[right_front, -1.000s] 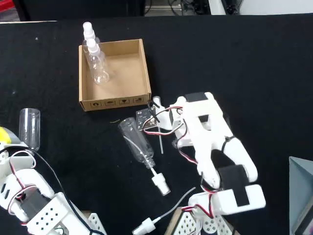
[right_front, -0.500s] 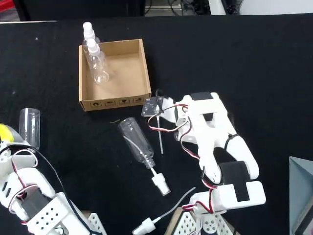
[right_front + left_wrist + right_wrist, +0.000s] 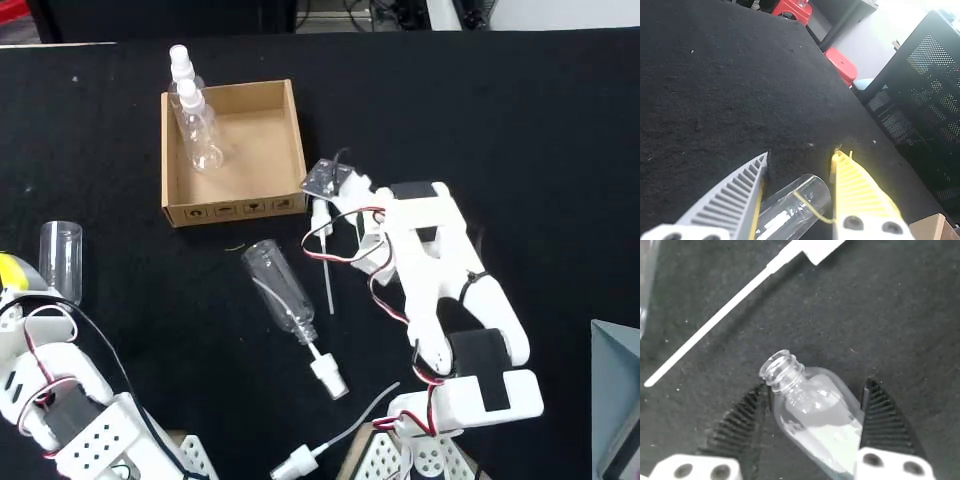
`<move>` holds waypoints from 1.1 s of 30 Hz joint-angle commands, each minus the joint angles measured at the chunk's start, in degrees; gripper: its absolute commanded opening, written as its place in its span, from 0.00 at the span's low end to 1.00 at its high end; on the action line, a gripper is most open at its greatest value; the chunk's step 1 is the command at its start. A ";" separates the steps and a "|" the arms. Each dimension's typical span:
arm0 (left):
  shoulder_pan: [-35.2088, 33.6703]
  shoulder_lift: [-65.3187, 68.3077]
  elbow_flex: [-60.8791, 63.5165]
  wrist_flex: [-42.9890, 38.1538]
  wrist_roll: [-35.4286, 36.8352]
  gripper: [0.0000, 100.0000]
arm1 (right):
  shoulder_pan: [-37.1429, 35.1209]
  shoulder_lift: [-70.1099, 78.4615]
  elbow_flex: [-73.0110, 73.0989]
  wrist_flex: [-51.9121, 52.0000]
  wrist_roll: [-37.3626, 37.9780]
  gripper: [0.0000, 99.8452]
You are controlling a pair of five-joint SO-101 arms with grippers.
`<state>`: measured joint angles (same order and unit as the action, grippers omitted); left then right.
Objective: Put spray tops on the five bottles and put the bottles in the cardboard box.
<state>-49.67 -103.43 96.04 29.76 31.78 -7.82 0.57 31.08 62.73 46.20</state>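
High view: cardboard box (image 3: 235, 208) toward the tabletop's far left corner, two capped bottles (image 3: 198, 125) at its far left corner. Right gripper (image 3: 816, 385) apparently clamps an uncapped bottle (image 3: 815, 415) beside the box's near right corner; left gripper (image 3: 801, 156) clamps a clear bottle (image 3: 795, 205) toward the tabletop's left edge.
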 commanded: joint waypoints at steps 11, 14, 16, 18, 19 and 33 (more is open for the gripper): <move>0.66 -0.79 1.45 0.18 -0.53 0.18 | -0.79 -0.22 -3.74 0.88 7.56 0.27; 0.66 -0.79 1.45 0.18 -0.53 0.18 | -0.88 -0.22 -3.82 3.25 10.55 0.34; 0.66 -0.79 1.45 0.18 -0.53 0.18 | -0.79 -0.22 -3.82 4.31 14.07 0.35; 0.66 -0.79 1.45 0.18 -0.53 0.18 | -0.70 -0.22 -3.82 5.54 18.11 0.35; 0.66 -0.79 1.45 0.18 -0.53 0.18 | -0.35 -0.22 -3.82 6.24 20.04 0.35; 0.84 -0.79 1.45 0.18 -0.53 0.18 | 5.89 -0.13 -3.74 6.77 30.68 0.35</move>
<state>-49.58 -103.43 96.04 29.76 31.78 -3.34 0.57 31.08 68.79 76.00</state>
